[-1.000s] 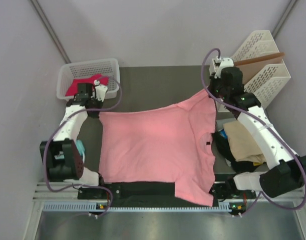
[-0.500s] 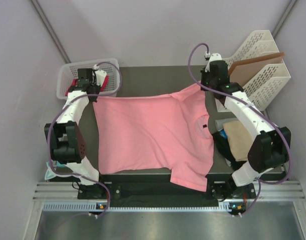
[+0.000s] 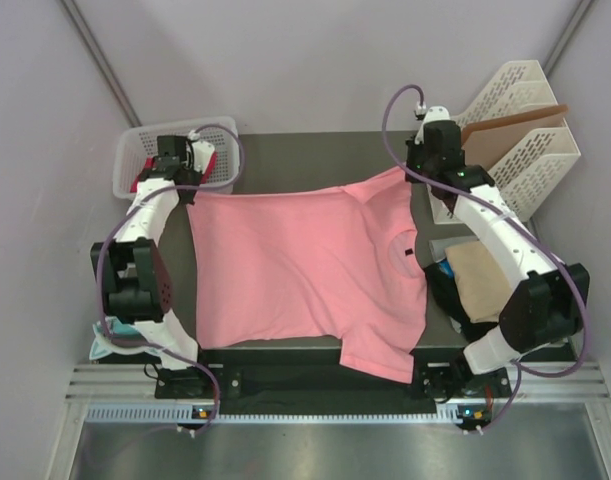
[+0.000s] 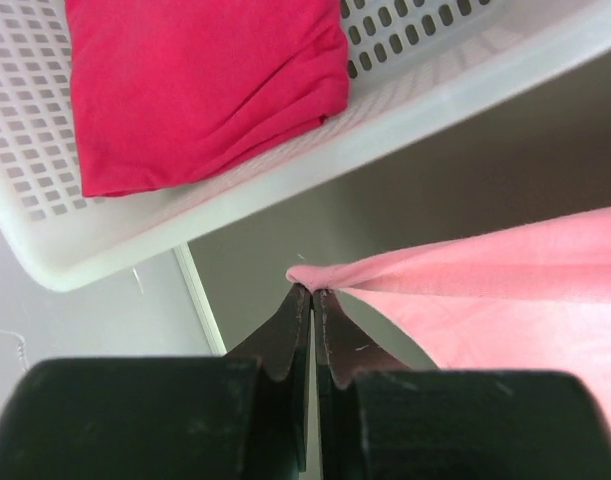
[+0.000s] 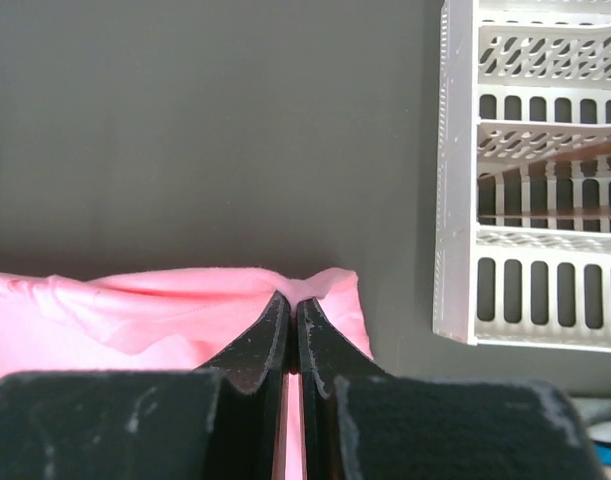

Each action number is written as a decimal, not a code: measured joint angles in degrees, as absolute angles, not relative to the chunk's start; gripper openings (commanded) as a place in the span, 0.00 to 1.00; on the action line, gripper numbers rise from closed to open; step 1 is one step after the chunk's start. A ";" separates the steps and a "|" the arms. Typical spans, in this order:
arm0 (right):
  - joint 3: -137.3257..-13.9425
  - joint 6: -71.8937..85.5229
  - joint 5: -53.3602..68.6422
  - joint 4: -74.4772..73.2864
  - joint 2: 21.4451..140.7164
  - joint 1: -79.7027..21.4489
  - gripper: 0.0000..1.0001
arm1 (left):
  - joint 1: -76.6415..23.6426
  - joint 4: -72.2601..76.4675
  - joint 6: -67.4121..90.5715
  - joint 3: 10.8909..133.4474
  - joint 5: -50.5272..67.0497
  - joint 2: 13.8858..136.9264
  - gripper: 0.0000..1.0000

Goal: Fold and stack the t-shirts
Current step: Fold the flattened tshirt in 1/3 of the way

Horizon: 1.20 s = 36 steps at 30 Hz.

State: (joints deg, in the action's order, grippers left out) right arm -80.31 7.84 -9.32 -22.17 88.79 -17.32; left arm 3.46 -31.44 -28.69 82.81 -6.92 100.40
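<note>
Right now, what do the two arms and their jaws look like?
The left arm and the right arm have white link shells and black joint housings. A purple cable loops along each. The jaws are black, narrow and tapered, with pale scuff marks.

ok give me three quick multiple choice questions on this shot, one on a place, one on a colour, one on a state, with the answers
1. Where does the folded magenta-pink t-shirt lie?
A in the white basket
B on the floor
C on a chair

2. What colour is the spread-out t-shirt?
A blue
B salmon pink
C black

3. How are the left gripper and right gripper?
A both wide open
B one open, one shut
C both shut on cloth

Answers:
1 A, the left wrist view shows it inside the basket.
2 B, it shows salmon pink in every view.
3 C, each pinches a far corner of the spread-out t-shirt.
</note>
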 measured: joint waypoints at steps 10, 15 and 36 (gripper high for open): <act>-74.11 10.37 -9.47 -26.85 77.08 -17.34 0.00 | 2.52 -35.90 -30.46 72.55 -3.44 81.60 0.00; -69.49 11.66 -9.63 -28.38 75.90 -17.39 0.00 | 2.52 -37.74 -31.55 67.99 -2.00 76.01 0.00; -58.46 16.21 -10.74 -31.27 75.72 -18.72 0.00 | 2.42 -38.94 -31.38 48.03 1.63 73.97 0.00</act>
State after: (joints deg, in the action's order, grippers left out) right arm -58.46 16.21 -10.74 -31.27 75.72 -18.72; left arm 2.42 -38.94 -31.38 48.03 1.63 73.97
